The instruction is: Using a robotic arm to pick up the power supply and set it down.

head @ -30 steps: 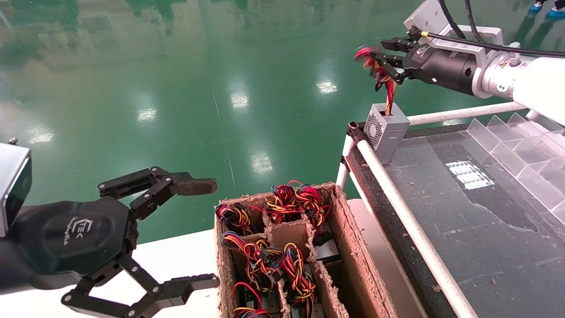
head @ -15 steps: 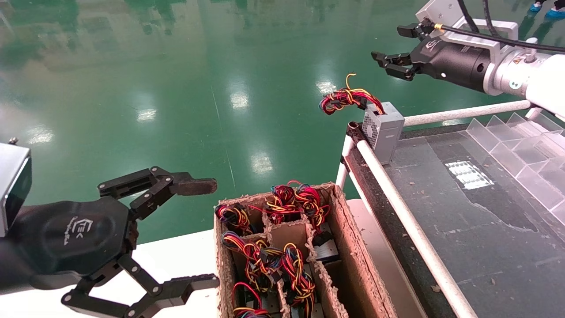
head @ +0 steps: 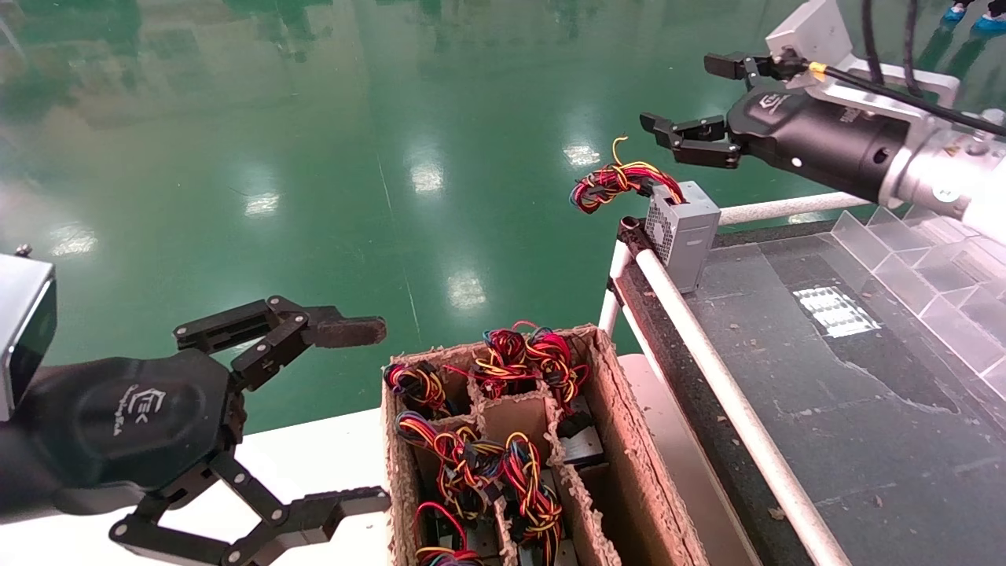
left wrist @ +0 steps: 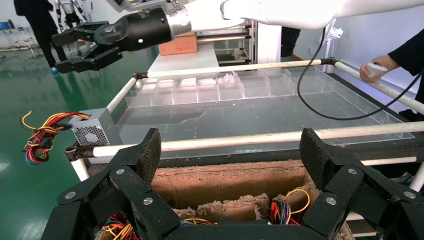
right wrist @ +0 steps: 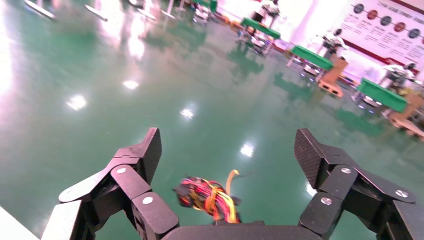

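The power supply (head: 682, 232), a small silver-grey box with a perforated face, stands upright on the far left corner of the dark table (head: 849, 409). Its wire bundle (head: 617, 181) droops over the table's edge above the green floor. My right gripper (head: 680, 93) hovers open just above and behind the box, touching nothing. In the right wrist view the bundle (right wrist: 207, 195) shows below the spread right gripper (right wrist: 228, 147). My left gripper (head: 377, 415) stays parked and open beside the cardboard box (head: 629, 440). The left wrist view shows the left gripper (left wrist: 231, 150), the power supply (left wrist: 92, 132) and the right gripper (left wrist: 59, 51).
The brown cardboard divider box (left wrist: 225, 180) holds several more wired units. White tube rails (head: 731, 401) edge the table. A clear plastic divider tray (head: 927, 275) lies along its far right. A person (left wrist: 395, 65) stands beyond the table.
My right gripper has let go of the wire bundle and opened. The bundle fell leftwards over the table's edge. The power supply stays standing on the corner; the left arm has not moved.
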